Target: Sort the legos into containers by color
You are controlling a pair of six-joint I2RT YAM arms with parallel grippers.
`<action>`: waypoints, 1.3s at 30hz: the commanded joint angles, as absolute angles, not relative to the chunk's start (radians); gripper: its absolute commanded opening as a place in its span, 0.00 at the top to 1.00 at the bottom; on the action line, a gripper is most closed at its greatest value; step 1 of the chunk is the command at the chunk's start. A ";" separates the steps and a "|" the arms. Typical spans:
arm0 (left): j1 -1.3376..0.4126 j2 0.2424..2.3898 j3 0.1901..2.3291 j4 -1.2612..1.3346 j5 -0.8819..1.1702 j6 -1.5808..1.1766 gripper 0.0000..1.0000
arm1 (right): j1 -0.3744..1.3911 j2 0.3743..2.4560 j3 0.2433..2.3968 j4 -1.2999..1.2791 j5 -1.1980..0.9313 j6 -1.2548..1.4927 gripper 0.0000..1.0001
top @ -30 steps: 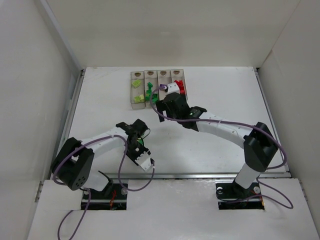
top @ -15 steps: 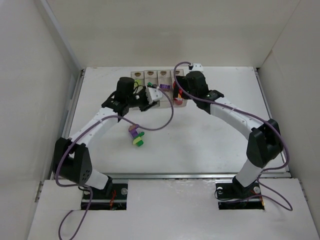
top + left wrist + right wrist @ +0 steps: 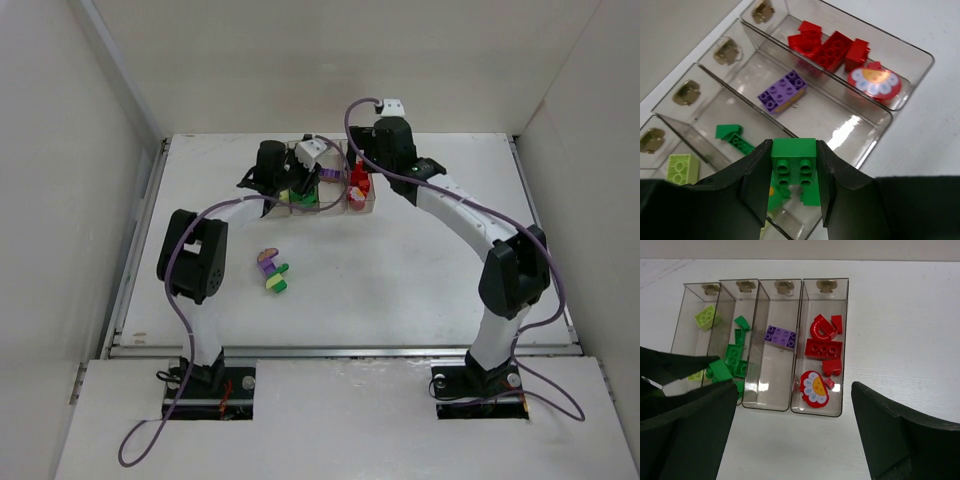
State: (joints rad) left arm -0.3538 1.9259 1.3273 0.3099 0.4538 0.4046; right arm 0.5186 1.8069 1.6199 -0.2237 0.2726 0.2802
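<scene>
Four clear containers point(image 3: 771, 375) stand joined in a row at the back of the table. From left to right they hold two yellow-green legos point(image 3: 705, 317), several dark green legos point(image 3: 735, 357), one purple lego point(image 3: 780, 335) and several red legos point(image 3: 823, 347). My left gripper point(image 3: 793, 170) is shut on a dark green brick point(image 3: 793, 162) and hangs over the near end of the green container point(image 3: 735, 150). Above the red container, my right gripper point(image 3: 795, 425) hovers open and holds nothing.
A small cluster of loose legos point(image 3: 272, 272), purple, yellow-green and green, lies on the table in front of the containers. A red flower-faced piece point(image 3: 814, 388) lies at the near end of the red container. White walls enclose the table on three sides.
My left arm has swung from the table's front up to the containers, carrying the green brick. My right gripper has moved to the right and back, from the middle containers towards the red one.
</scene>
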 commanded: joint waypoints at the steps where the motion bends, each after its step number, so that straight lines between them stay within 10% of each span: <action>1: -0.328 1.914 1.404 0.391 0.410 0.328 0.85 | 0.520 1.824 1.667 -0.229 0.241 0.232 0.00; 6: -0.305 1.925 1.394 0.374 0.448 0.350 0.48 | 0.520 1.833 1.667 -0.229 0.204 0.223 0.00; 8: -0.305 1.899 1.365 0.365 0.471 0.359 0.00 | 0.532 1.806 1.641 -0.229 0.204 0.174 0.00; 23: -0.172 1.400 1.117 0.124 0.117 0.171 0.00 | 0.822 1.638 1.413 -0.229 0.032 -0.014 0.00; 39: 0.020 1.032 0.746 -0.025 -0.104 -0.018 0.00 | 1.077 2.054 1.670 -0.308 0.109 0.156 0.00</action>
